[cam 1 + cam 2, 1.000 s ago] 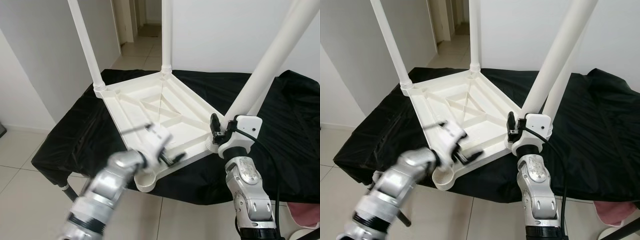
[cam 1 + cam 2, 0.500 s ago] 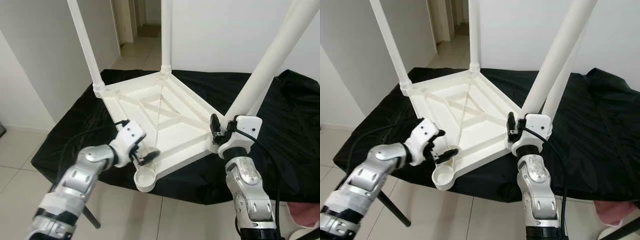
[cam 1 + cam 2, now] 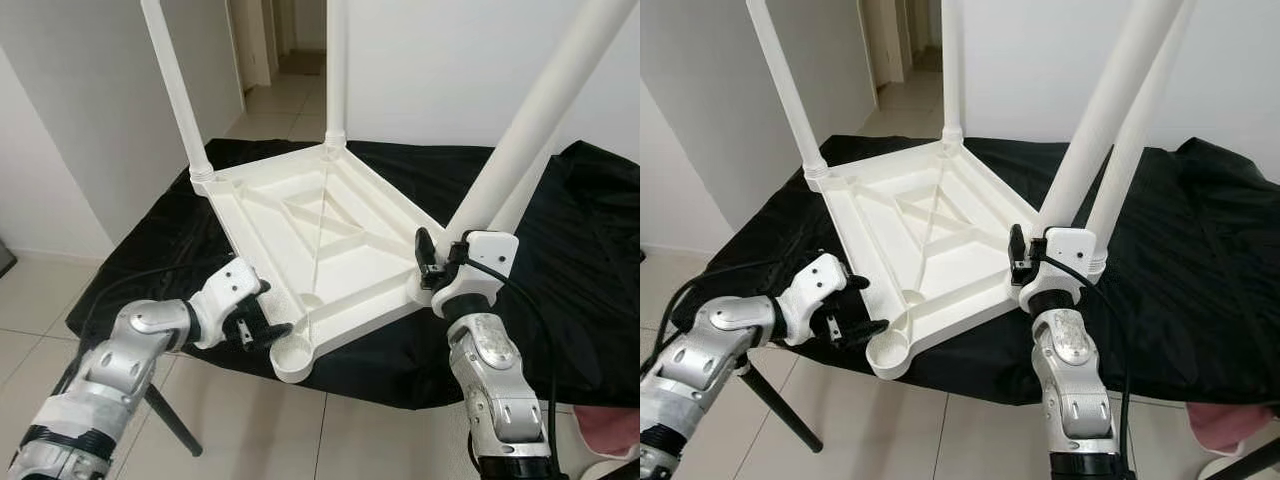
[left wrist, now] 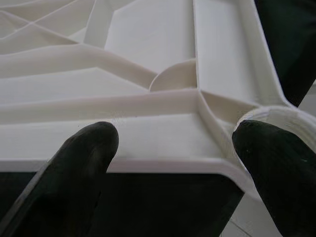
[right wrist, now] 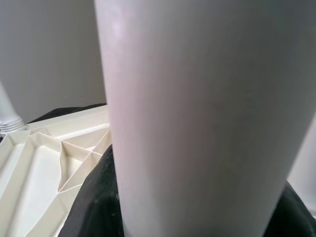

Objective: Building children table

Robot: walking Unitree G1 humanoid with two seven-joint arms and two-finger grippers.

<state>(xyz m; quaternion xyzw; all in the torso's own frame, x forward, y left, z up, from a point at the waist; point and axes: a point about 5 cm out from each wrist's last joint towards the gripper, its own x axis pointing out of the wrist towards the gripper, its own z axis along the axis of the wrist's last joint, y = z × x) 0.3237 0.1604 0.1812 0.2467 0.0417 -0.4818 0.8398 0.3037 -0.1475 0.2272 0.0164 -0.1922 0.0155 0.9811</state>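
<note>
A white plastic children's table (image 3: 300, 215) lies upside down on a black cloth (image 3: 570, 260). Three white legs stand in its corner sockets: one at the back left (image 3: 175, 90), one at the back (image 3: 335, 70), one at the near right (image 3: 530, 130). The nearest corner socket (image 3: 290, 355) holds no leg. My left gripper (image 3: 262, 318) is open just outside the table's near-left edge, beside that socket; its fingers (image 4: 84, 148) point at the rim (image 4: 163, 133). My right gripper (image 3: 445, 262) is shut on a fourth, loose leg, held up in front of the near-right leg (image 5: 197, 108).
The cloth-covered stand has a dark metal leg (image 3: 170, 420) below its near-left side, over a tiled floor. White walls stand left and behind, with a corridor opening (image 3: 285, 40) at the back. Something pink (image 3: 610, 430) lies on the floor at the lower right.
My left arm has drawn back and to the left, from over the table's frame to just outside its near-left edge. The right gripper has stayed on the leg.
</note>
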